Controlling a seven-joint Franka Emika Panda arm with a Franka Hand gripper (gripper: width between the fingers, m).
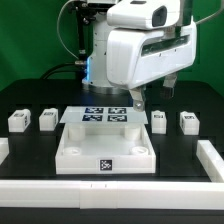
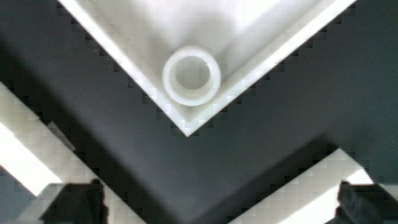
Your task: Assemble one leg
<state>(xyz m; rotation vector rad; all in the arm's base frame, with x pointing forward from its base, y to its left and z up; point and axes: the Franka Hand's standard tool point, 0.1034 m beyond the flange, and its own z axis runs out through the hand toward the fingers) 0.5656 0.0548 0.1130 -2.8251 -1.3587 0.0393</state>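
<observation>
Exterior view. Four legs stand in a row across the table (image 1: 35,150), two on each side of the marker board (image 1: 107,116). The leg (image 1: 158,120) closest to my gripper (image 1: 154,94) sits on the exterior view's right, near the tray's (image 1: 75,165) far right corner but apart from it. It rests squat on the table with one face toward the camera. At this size I cannot tell its long axis. The outer right leg (image 1: 189,122) stands beyond it with bare table between them. The inner left leg (image 1: 47,119) and outer left leg (image 1: 18,121) are spaced the same way. Open black table runs along the tray's left and right sides out to the white border rails (image 1: 212,160). My arm reaches in from the far side, wrist pointing down. The gripper hangs above the tray's near right corner, clear of every leg.

Wrist view. The tray corner lies directly below, showing its round socket (image 2: 191,75). My fingers (image 2: 71,205) stand wide apart at the frame edge, with dark table and parts of the white border rails between them.
</observation>
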